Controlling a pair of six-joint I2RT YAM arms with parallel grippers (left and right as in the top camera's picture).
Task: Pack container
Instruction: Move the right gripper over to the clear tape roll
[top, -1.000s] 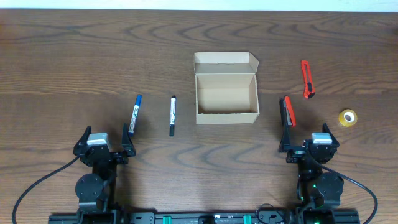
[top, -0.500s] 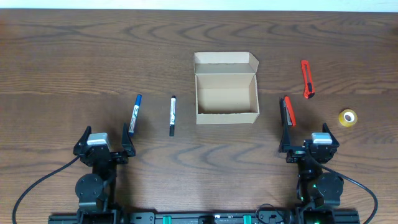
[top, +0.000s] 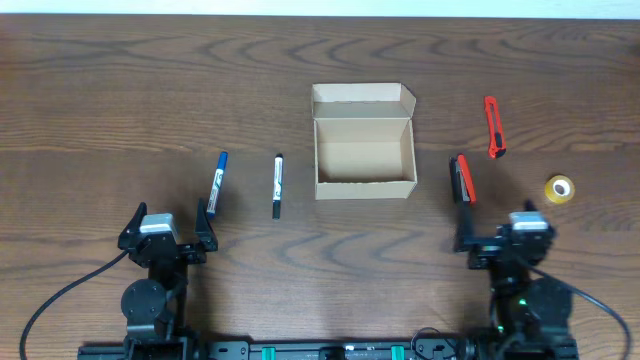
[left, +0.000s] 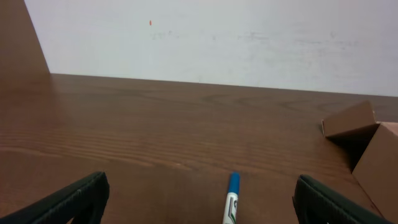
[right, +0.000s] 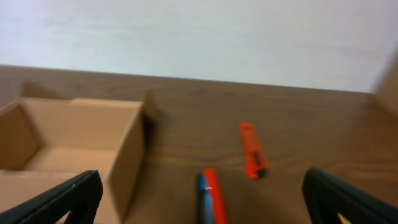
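Note:
The container (top: 365, 150) is a tan cardboard box standing open and empty at the table's middle, its lid flap (top: 362, 98) folded back. A blue-capped marker (top: 218, 180) and a black-capped marker (top: 277, 185) lie left of it. My left gripper (top: 168, 224) is open just short of the blue marker (left: 231, 200), which lies ahead between its fingers (left: 69, 202). My right gripper (top: 505, 234) is open near the front edge, right of the container (right: 74, 146). A red cutter (right: 212, 198) lies ahead of it.
A red-and-black stapler (top: 492, 126) lies right of the container, also in the right wrist view (right: 252, 149). A yellow tape roll (top: 559, 188) sits near the right edge. In the left wrist view the container's corner (left: 367, 140) shows at the right.
My right arm has shifted slightly to the right, and its wrist view is blurred. The left arm and every object stay where they were.

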